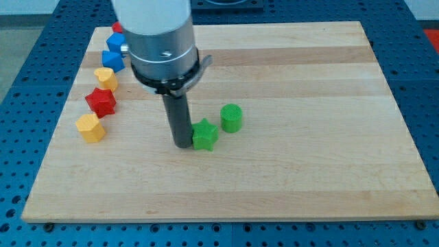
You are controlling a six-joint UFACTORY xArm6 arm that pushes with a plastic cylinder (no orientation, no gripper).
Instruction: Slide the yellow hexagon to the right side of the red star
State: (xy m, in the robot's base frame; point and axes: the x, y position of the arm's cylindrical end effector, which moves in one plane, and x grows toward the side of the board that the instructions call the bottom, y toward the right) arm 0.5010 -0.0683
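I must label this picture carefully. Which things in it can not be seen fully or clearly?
- Red block, view's top left: mostly behind the arm; shape unclear.
- Blue blocks: partly covered by the arm; shapes unclear.
- My tip against the green star: contact cannot be confirmed.

My tip (pixel 183 144) touches the green star (pixel 204 134), far from the yellow hexagon (pixel 90 127).

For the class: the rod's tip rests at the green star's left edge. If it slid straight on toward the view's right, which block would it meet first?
My tip would meet the green star first; it already looks to be touching it. Beyond lies the green cylinder, slightly nearer the view's top, so probably not squarely in line.
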